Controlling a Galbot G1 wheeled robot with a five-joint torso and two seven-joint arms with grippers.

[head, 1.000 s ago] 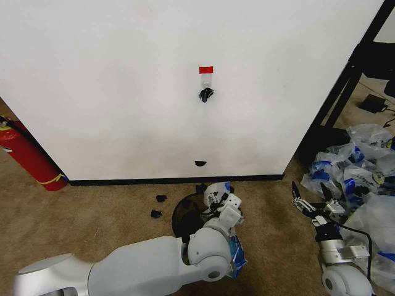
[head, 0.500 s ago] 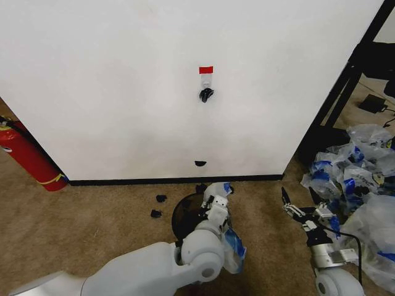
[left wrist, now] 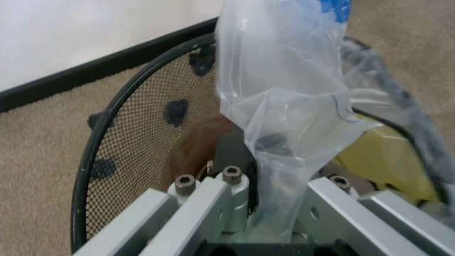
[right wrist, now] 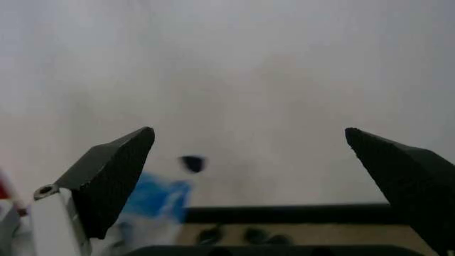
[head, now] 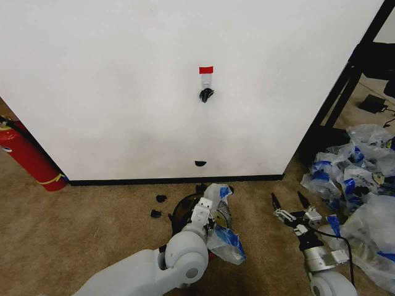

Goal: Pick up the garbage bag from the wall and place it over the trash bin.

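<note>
Left gripper [left wrist: 274, 213] clamped on the bag [left wrist: 291, 106], right over the bin [left wrist: 135, 133], which stands on carpet [head: 92, 222] near the wall [head: 123, 92]. Bag draped down the bin's right side. Right gripper [head: 290, 203] spread wide, empty, low to the right, beside a bag heap [head: 358, 179].

Bin [head: 182, 213]: mostly hidden behind left arm and bag [head: 223, 237]. Bag print: unreadable. Extinguisher [head: 28, 157]: cut off at left edge. Bag heap [head: 364, 185]: cut off at right edge.
</note>
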